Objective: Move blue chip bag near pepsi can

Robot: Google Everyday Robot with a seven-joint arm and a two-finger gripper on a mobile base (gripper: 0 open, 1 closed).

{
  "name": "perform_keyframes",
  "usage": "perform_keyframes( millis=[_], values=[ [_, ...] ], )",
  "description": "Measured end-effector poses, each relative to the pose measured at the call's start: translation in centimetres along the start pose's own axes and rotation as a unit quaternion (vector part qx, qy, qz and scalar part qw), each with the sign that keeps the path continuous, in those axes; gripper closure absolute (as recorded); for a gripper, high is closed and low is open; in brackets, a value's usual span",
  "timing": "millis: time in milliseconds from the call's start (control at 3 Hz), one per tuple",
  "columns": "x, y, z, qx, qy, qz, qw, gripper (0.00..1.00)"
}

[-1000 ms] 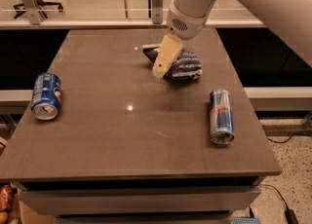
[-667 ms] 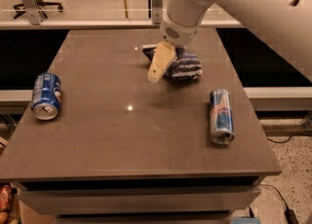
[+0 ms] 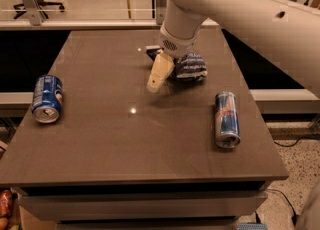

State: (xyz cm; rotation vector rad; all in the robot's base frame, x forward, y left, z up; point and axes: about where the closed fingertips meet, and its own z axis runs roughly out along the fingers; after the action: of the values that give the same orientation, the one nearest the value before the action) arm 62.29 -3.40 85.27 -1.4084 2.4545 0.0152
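Note:
The blue chip bag (image 3: 191, 67), crumpled dark blue foil with white lettering, lies on the brown table (image 3: 125, 144) at the back, right of centre. My gripper (image 3: 159, 75) hangs from the white arm over the left part of the bag, low over the table and touching or nearly touching the bag. The pepsi can (image 3: 46, 99), stout and bright blue, lies on its side near the table's left edge, far from the bag.
A slimmer blue-and-silver can (image 3: 226, 119) with red marks lies on its side at the right, in front of the bag. A small dark piece (image 3: 152, 51) shows just behind the gripper. Office chairs and a railing stand beyond the table's far edge.
My gripper has moved left and toward the front, over the bag's left side. The bag and both cans have stayed where they were.

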Motion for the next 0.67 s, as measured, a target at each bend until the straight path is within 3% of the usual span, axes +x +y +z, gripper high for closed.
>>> perform_keyframes(
  millis=[333,667],
  values=[
    [0.3,0.1,1.8,-0.012,0.003,0.003,0.9999,0.0],
    [0.6,0.1,3.1,-0.021,0.005,0.002,0.9998,0.18]
  ],
)
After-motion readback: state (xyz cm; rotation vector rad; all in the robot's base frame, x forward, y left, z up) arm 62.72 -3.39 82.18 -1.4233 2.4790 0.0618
